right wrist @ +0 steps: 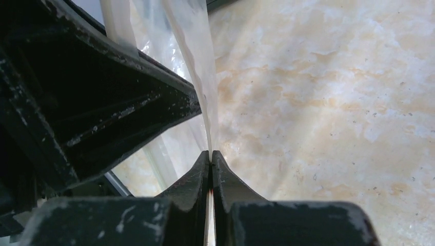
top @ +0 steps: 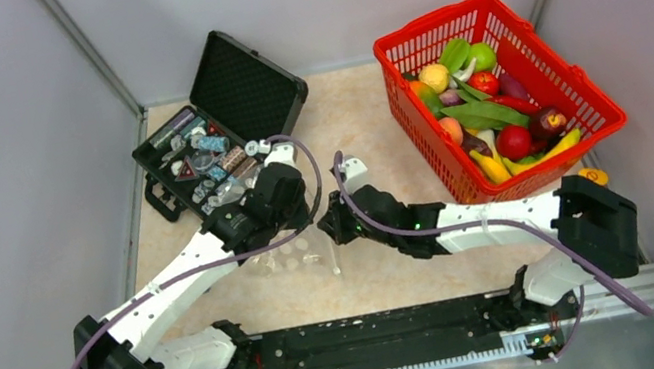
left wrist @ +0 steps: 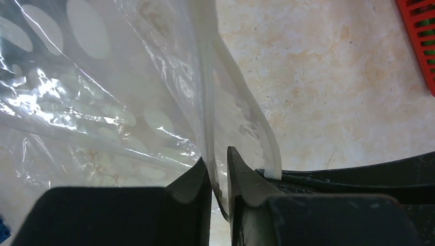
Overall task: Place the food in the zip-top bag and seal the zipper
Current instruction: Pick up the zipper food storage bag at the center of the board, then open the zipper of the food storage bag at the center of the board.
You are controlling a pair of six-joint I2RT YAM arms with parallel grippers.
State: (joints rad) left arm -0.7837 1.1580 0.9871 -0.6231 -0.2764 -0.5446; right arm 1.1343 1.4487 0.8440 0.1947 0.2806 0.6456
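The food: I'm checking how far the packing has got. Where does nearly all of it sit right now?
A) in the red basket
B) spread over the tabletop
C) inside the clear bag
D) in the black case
A: the food is heaped in the red basket, and the zip-top bag shows none inside.

Colours on the bench (top: 360,107): cream marble, red mesh, black foam.

We see a cream bench veined with pale orange marbling. The red basket (top: 420,127) has a latticed mesh wall, and the food (top: 483,111) in it is glossy green, yellow, red, purple and peach. The black case (top: 244,82) has a dimpled foam lid and silvery, bluish parts. The zip-top bag (left wrist: 102,118) is clear with white glints and pale oval patches, and its zipper (left wrist: 206,102) is milky white. The left tool (left wrist: 219,169) and right tool (right wrist: 211,156) are scuffed matte black.
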